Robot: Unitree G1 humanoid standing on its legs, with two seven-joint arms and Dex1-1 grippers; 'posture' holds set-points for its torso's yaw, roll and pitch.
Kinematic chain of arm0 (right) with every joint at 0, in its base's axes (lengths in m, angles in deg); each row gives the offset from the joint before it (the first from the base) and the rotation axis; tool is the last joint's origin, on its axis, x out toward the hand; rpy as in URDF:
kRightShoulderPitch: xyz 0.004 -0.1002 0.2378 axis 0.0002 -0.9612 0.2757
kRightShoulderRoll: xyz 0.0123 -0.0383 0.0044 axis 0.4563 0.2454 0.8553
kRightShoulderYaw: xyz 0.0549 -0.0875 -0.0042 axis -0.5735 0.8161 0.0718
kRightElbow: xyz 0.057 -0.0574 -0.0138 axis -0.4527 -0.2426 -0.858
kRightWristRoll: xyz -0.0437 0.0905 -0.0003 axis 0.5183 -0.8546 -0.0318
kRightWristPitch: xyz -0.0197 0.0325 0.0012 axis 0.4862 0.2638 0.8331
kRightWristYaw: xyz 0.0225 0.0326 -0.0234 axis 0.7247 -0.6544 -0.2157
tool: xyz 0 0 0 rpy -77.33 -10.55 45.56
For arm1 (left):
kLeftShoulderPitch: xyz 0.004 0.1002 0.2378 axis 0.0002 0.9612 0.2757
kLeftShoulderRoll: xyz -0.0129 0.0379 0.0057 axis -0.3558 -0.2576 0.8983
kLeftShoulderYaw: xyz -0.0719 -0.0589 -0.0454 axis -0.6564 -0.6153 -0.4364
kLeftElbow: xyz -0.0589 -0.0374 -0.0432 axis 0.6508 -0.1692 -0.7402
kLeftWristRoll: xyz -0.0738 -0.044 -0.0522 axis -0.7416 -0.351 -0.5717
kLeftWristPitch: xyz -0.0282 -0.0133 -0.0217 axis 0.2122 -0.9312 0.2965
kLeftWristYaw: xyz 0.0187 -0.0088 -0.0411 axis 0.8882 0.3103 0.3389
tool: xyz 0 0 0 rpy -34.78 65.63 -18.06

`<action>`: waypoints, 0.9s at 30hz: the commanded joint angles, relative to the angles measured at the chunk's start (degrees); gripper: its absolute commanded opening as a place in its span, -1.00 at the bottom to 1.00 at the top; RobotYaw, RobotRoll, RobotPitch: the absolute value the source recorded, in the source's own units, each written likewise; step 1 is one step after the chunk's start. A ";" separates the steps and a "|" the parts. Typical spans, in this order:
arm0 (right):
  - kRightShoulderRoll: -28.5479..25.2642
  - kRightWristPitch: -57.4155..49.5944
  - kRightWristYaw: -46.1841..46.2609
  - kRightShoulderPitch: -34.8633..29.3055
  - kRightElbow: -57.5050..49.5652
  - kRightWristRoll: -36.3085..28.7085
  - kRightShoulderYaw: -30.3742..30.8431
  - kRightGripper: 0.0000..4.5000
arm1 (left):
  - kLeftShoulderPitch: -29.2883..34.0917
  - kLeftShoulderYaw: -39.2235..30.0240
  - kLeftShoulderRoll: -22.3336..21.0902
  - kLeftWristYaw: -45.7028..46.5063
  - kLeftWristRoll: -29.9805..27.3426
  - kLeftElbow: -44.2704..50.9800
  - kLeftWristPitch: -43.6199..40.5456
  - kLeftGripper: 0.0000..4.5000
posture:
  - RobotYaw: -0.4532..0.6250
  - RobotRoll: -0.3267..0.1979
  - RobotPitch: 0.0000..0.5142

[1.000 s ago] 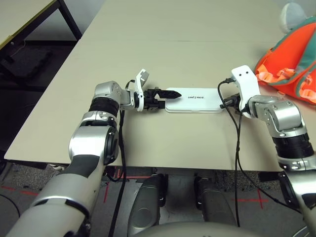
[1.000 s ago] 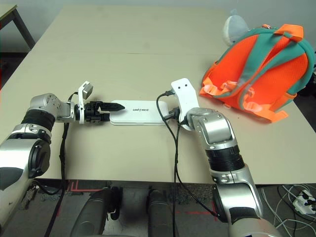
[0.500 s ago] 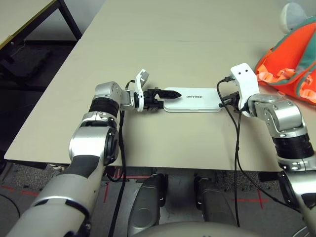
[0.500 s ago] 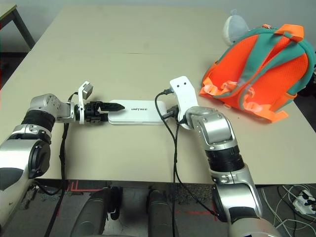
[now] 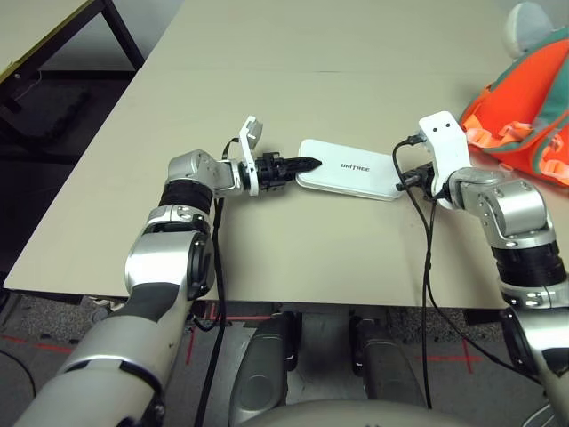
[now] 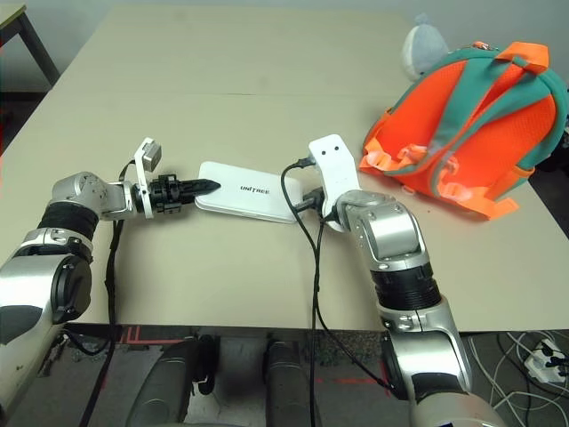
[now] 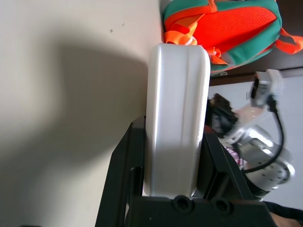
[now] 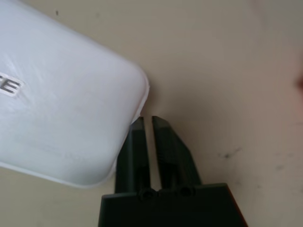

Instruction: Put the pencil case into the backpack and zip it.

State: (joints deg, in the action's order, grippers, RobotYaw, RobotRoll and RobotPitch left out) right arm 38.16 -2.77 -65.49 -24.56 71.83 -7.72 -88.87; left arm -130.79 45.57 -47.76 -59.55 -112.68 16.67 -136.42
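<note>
- The pencil case [image 5: 348, 176] is a flat white box with small dark lettering on its top. It is over the middle of the pale bench [image 5: 293, 71], between the two arms.
- The left gripper [image 7: 169, 165] is closed on the pencil case. In the left wrist view its two black fingers [image 7: 120, 175] press on the two flat faces of the case's near end.
- In the head views the case is turned a little askew, with the gripped end higher in the picture than the other end. In the left wrist view a shadow lies on the bench beside it.
- The right gripper [image 8: 148, 126] is just beside the other end of the case. Its two fingers stand nearly together, with only a thin slit between them, and they hold nothing. One finger [image 8: 133, 146] lies partly under the rounded corner of the case; contact cannot be told.
- The backpack [image 6: 462, 133], orange and teal with orange straps, lies on the bench at the robot's far right, well apart from the pencil case.
- A grey plush charm [image 6: 423, 46] shows at the far edge of the backpack.
</note>
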 commanded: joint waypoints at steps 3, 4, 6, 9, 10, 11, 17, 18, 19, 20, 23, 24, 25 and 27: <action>-1.13 -16.38 1.50 4.09 -18.32 -2.31 -12.19 -0.09 | 1.63 -3.49 -0.90 4.73 -2.93 8.03 -2.03 -0.36 | -0.03 0.25 -0.22; -0.06 -18.24 2.46 4.91 -20.73 -1.78 -15.28 0.08 | 2.03 -4.28 -1.13 5.56 -3.64 9.52 -2.53 -0.36 | -0.05 0.25 -0.23; 3.38 -19.38 6.62 6.79 -24.36 1.11 -20.62 0.33 | 2.86 -5.51 -1.54 6.91 -4.78 11.84 -3.25 -0.36 | -0.08 0.25 -0.24; 3.92 -19.38 10.33 7.51 -28.37 3.60 -23.70 0.72 | 3.83 -6.78 -1.71 8.94 -5.82 13.51 -3.54 -0.36 | -0.13 0.25 -0.26; 2.88 -18.74 11.43 7.10 -29.09 4.47 -23.89 0.85 | 4.00 -7.10 -1.60 9.61 -6.09 13.74 -3.45 -0.36 | -0.14 0.25 -0.26; 1.76 -17.73 12.43 6.51 -29.53 5.30 -23.93 0.99 | 4.09 -7.37 -1.49 10.21 -6.33 13.89 -3.40 -0.36 | -0.14 0.25 -0.27; -2.58 -8.96 16.93 3.91 -28.28 9.08 -23.69 1.00 | 2.92 -6.76 -0.93 11.45 -6.85 12.78 -2.21 -0.36 | -0.18 0.25 -0.31; -2.66 -7.68 17.51 3.99 -27.66 9.50 -23.62 1.00 | 2.52 -6.65 -0.80 11.57 -6.76 12.33 -1.85 -0.36 | -0.17 0.25 -0.32; -2.52 -6.80 18.01 4.06 -27.06 9.82 -23.66 1.00 | 2.17 -6.57 -0.69 11.64 -6.67 11.95 -1.53 -0.36 | -0.17 0.25 -0.32; -2.27 -5.62 18.61 3.95 -26.29 10.18 -23.80 1.00 | 1.87 -6.52 -0.59 11.68 -6.62 11.64 -1.21 -0.36 | -0.17 0.25 -0.33; -1.77 -1.37 19.83 2.85 -23.24 10.84 -24.17 1.00 | 1.26 -6.43 -0.40 11.64 -6.61 10.93 -0.44 -0.36 | -0.16 0.25 -0.34; -1.12 0.11 20.24 2.63 -22.16 10.87 -24.48 1.00 | 1.19 -6.40 -0.37 11.61 -6.61 10.75 -0.27 -0.36 | -0.16 0.25 -0.34; -0.41 1.55 20.44 2.40 -20.78 10.68 -24.68 1.00 | 1.13 -6.39 -0.33 11.62 -6.59 10.56 -0.10 -0.36 | -0.14 0.25 -0.34; 1.91 4.05 21.27 2.67 -18.00 10.10 -25.33 1.00 | 1.32 -6.20 -0.34 11.66 -6.41 10.39 0.30 -0.36 | -0.13 0.25 -0.35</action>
State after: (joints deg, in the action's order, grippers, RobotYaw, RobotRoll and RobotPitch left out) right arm 38.99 -0.89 -45.04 -21.38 51.83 2.58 -113.06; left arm -129.29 39.19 -48.36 -48.10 -118.94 27.96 -136.72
